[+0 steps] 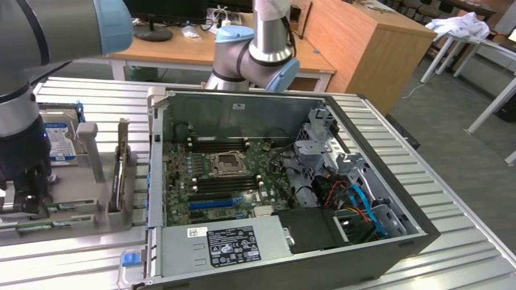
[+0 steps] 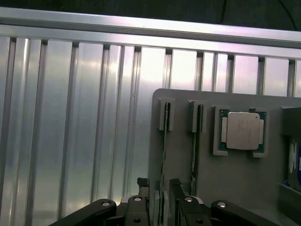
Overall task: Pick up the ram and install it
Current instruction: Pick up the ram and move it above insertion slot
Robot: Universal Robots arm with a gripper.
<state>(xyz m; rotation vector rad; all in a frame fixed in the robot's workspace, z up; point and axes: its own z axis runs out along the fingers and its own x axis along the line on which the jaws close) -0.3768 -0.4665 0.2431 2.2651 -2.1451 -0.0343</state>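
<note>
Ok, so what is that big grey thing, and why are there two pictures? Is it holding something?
The big grey thing with blue joints is a robot arm. One picture comes from a camera standing off to the side; the other from a camera on the arm's wrist, looking past its gripper, its two-fingered hand. On the metal table stands an open computer, showing the green board inside. On the exterior view's left is a grey holder with spare parts: a hard drive, a square processor chip, and the ram, a thin stick standing on edge, with another stick beside it. The gripper is open, with a finger on each side of the ram. It holds nothing yet; the ram sits in its slot.
</note>
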